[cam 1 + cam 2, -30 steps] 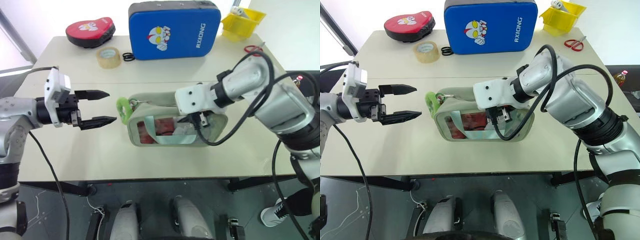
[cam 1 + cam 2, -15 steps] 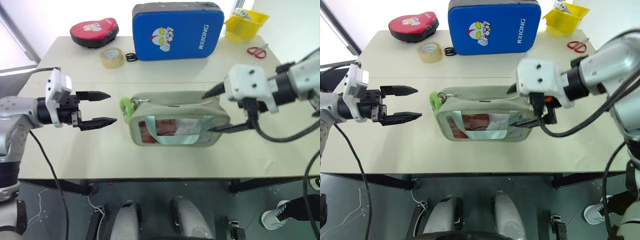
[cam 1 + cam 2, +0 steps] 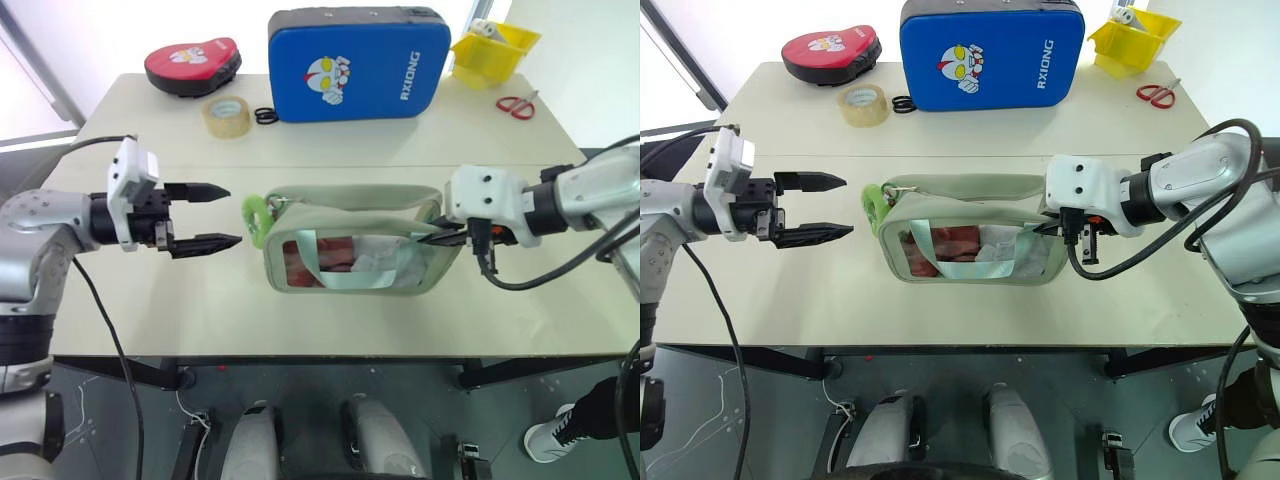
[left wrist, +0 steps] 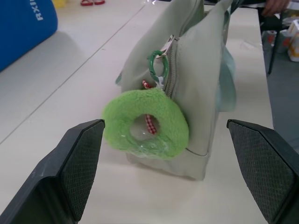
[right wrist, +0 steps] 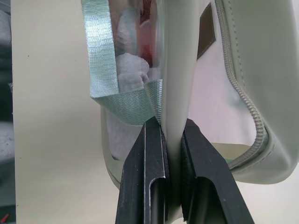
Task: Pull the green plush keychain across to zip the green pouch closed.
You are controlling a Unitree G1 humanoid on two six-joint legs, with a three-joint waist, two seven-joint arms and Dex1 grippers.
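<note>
green plush keychain hangs at the left end of green pouch on table | right gripper clamps the pouch's right edge, to brace it | left gripper gapes wide beside the keychain, ready to pull

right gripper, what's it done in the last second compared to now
The right gripper swung from over the pale sage-green fabric pouch to its right end, opened, then shut on the pouch's end panel. The open left gripper stayed short of the lime-green fuzzy ring keychain; the pouch stayed put.
</note>
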